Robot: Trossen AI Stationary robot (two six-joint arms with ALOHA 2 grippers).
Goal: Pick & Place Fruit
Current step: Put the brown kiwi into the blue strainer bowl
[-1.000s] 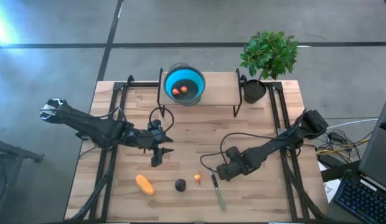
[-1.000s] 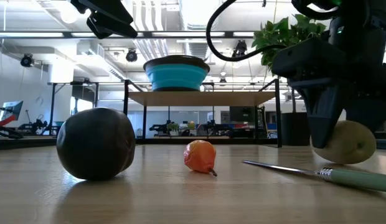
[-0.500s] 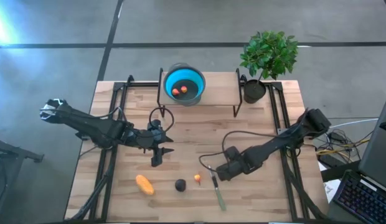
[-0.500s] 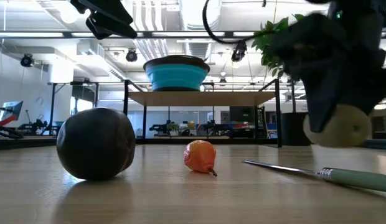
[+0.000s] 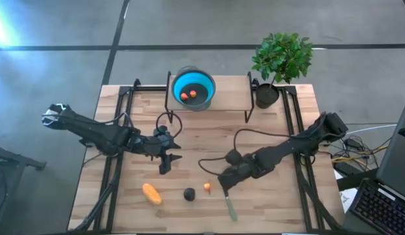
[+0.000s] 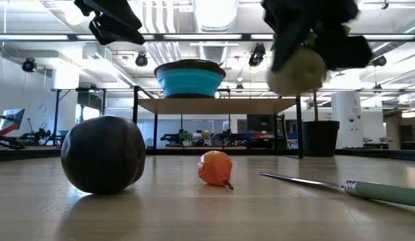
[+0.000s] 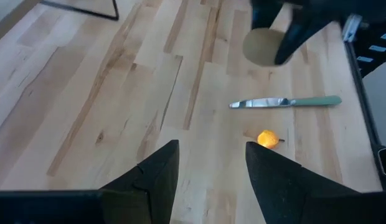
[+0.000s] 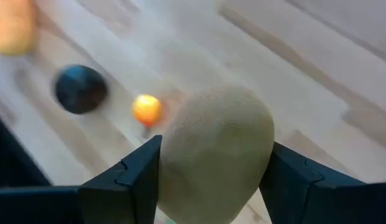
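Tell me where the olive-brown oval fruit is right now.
The olive-brown fruit is clamped in the right gripper, lifted off the table; in the low view it hangs above the knife, right of the small orange fruit.

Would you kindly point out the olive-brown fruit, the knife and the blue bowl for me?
olive-brown fruit (image 8: pixel 215 155): right wrist view, middle of its rounded face between the fingers.
knife (image 7: pixel 285 102): left wrist view, where blade meets green handle.
blue bowl (image 5: pixel 210 93): high view, its right rim.
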